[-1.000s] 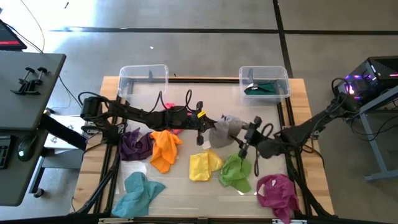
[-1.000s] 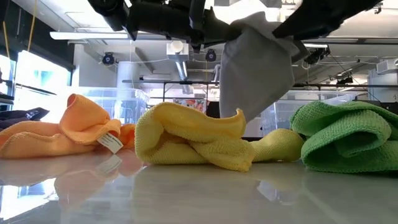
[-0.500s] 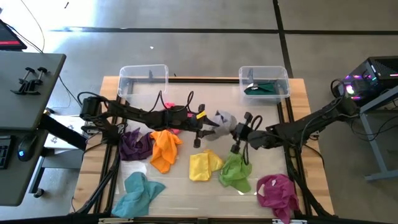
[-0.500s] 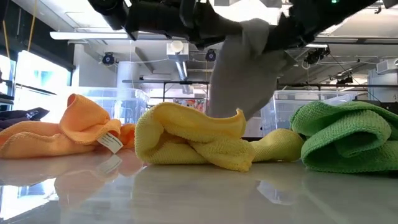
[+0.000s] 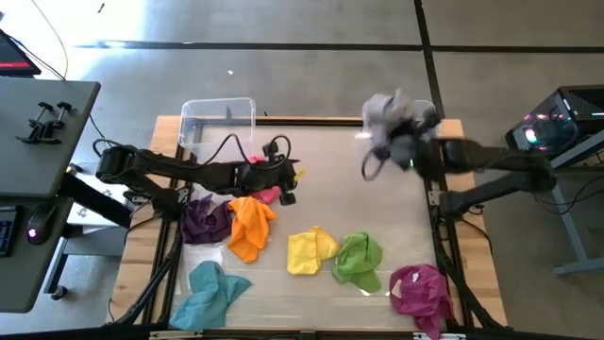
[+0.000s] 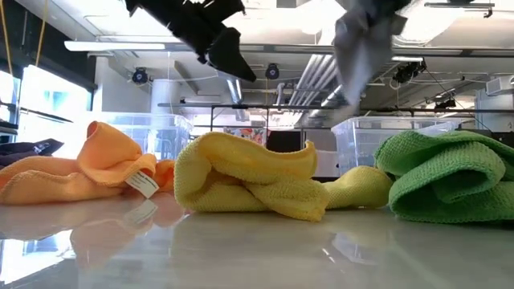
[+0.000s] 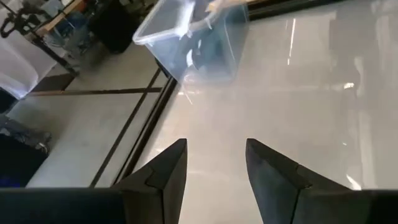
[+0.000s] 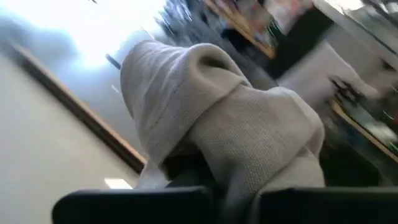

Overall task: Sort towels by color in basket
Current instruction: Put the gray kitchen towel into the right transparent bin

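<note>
— Where is the grey towel?
— Held up over the table's far right corner, clamped in the right gripper.
— The left gripper?
— Fingers parted, holding nothing, beside the orange towel.

towel above far right bin

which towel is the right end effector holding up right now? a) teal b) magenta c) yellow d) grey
d, the right end effector is shut on the grey towel, lifted over the table's far right corner; the yellow towel, teal towel and magenta towel all lie on the table.
</note>
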